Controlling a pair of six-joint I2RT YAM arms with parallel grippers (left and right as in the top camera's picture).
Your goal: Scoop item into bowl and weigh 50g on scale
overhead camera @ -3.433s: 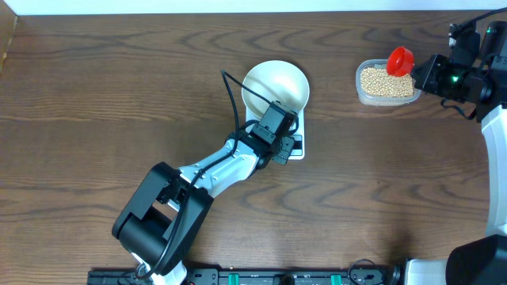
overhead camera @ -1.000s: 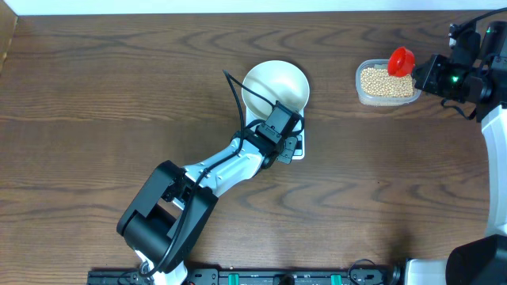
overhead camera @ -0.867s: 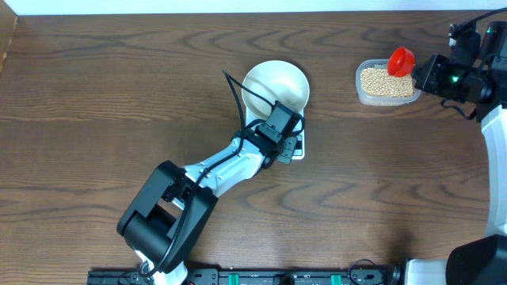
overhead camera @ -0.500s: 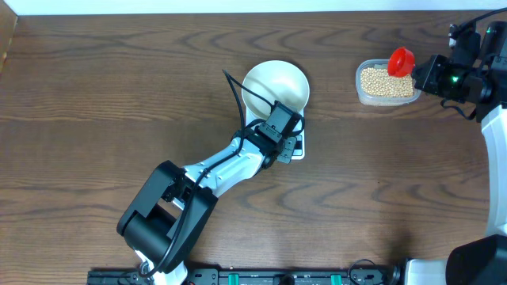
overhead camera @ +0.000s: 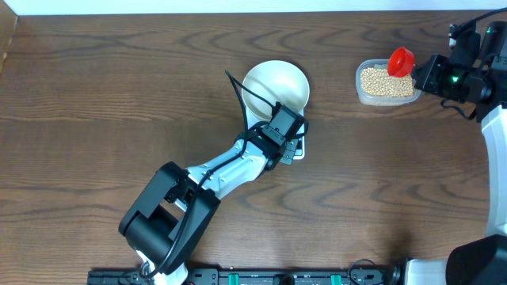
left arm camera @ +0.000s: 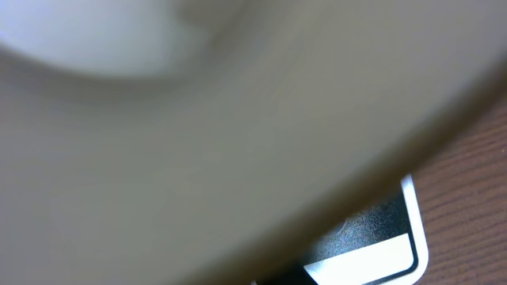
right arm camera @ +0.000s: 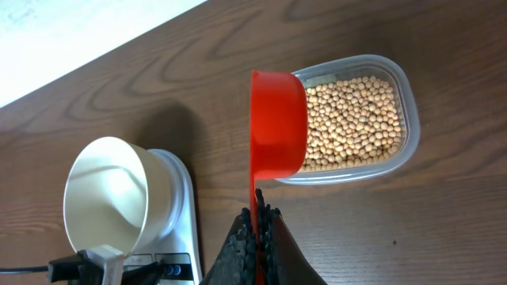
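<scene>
Right wrist, right jaws gripping scoop [right arm camera: 277, 119] over beans [right arm camera: 352, 119], left jaws closed at scale [right arm camera: 184, 214]

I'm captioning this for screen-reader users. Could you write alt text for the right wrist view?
The right gripper holds a red scoop by its handle over one end of a clear tub of pale beans. Beside it, an empty white bowl sits on a white scale on a dark wooden table.

No text, label, brand or number can be read anywhere. The small white rectangular digital scale [right arm camera: 181, 214] shows its front panel only at the right wrist view's bottom edge, too small to read. The left wrist view is blurred.
</scene>
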